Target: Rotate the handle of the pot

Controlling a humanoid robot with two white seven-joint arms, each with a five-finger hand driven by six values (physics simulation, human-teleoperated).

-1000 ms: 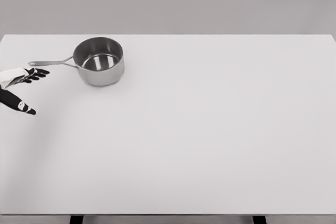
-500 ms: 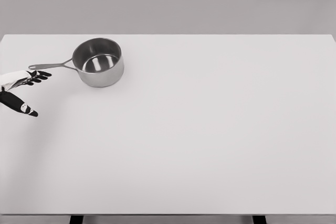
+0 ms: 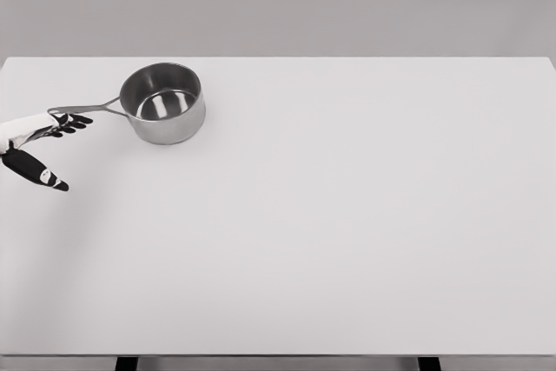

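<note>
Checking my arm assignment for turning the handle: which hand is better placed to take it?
Left. The left hand sits at the tip of the long handle of the shiny steel saucepan, fingers spread. No right hand is in view.

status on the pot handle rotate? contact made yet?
Done: the left hand has reached the tip of the handle, fingers spread just beneath it, thumb held apart lower down. In hand: closing in; contact can't be confirmed. Left: the turn itself. The pot sits upright, handle pointing left.
</note>
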